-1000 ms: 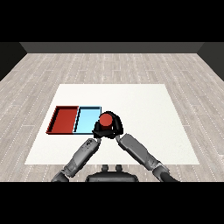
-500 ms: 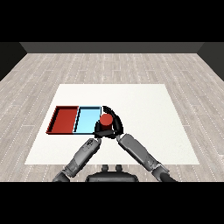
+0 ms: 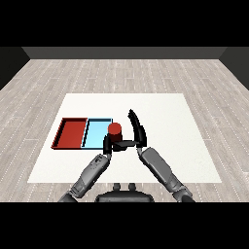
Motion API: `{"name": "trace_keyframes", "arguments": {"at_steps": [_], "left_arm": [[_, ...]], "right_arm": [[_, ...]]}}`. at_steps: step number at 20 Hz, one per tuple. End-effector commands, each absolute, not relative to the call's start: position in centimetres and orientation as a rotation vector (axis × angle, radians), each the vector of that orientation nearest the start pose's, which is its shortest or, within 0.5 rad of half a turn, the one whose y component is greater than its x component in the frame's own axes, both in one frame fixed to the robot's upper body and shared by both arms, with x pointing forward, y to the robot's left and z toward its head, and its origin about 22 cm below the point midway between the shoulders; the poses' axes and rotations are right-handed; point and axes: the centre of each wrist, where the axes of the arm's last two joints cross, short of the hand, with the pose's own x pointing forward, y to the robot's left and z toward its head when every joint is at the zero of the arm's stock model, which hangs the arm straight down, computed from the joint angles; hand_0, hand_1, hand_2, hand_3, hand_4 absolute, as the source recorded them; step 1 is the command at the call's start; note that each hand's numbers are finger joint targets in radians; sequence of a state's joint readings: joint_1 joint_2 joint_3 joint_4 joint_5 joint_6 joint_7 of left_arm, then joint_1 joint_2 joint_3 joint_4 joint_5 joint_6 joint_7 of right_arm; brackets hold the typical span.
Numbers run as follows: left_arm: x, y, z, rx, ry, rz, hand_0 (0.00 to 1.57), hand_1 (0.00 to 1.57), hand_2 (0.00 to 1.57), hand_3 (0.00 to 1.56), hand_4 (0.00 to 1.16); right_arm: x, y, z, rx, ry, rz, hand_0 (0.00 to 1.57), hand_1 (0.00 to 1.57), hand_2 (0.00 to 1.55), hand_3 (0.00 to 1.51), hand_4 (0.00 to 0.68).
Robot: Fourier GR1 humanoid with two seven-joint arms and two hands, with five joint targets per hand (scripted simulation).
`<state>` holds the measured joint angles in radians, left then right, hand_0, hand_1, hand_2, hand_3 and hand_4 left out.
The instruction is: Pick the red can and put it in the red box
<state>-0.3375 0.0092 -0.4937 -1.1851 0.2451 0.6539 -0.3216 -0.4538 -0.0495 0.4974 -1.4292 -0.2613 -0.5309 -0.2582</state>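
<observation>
The red can (image 3: 114, 129) is upright at the right end of the light blue tray (image 3: 96, 132), held up by my left hand. My right hand (image 3: 138, 130) is just right of the can and is open. Its fingers arch upward, with a strip of white table between them and the can. Its thumb (image 3: 122, 144) reaches left below the can's base. My left hand (image 3: 107, 145) is low at the can's front left, fingers closed around the can's base. The red tray (image 3: 72, 133) adjoins the blue tray on its left.
The two trays lie side by side on the left half of the white table (image 3: 165, 121). Bare table surface spreads to the right and behind the hands. Grey wooden floor surrounds the table.
The right hand's fingers, earlier curled round the can, have spread up and away from it. The can has shifted slightly left, to the blue tray's right end.
</observation>
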Motion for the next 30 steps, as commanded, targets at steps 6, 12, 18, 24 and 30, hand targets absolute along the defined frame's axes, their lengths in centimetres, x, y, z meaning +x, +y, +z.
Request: {"name": "trace_keyframes", "arguments": {"at_steps": [6, 12, 18, 24, 30], "left_arm": [[29.2, 14.2, -1.4, 0.254, -1.771, 0.006, 1.57, 1.57, 1.57, 1.48, 1.13], [30.5, 21.3, 0.4, 0.421, -1.795, -0.044, 1.57, 1.57, 1.57, 1.47, 1.12], [32.2, 28.8, -0.6, 0.644, -1.663, -0.041, 1.57, 1.57, 1.55, 1.46, 1.09], [35.0, 33.7, 0.1, 0.742, -1.499, -0.043, 1.57, 1.57, 1.56, 1.48, 1.09], [36.4, 33.5, -3.0, 0.807, -1.353, -0.08, 1.57, 1.57, 1.56, 1.49, 1.06]], "right_arm": [[25.7, -15.9, 8.9, 0.155, -2.077, -0.082, 0.0, 0.0, 0.0, 0.0, 0.0], [22.3, -21.7, 3.6, -0.038, -1.958, -0.146, 0.0, 0.0, 0.0, 0.0, 0.0], [22.3, -24.7, 2.9, -0.084, -1.934, -0.121, 0.0, 0.0, 0.0, 0.0, 0.0], [23.9, -26.2, 3.2, -0.19, -1.878, -0.14, 0.0, 0.0, 0.0, 0.0, 0.0], [25.5, -24.8, 1.4, -0.2, -1.842, -0.112, 0.0, 0.0, 0.0, 0.0, 0.0]]}}
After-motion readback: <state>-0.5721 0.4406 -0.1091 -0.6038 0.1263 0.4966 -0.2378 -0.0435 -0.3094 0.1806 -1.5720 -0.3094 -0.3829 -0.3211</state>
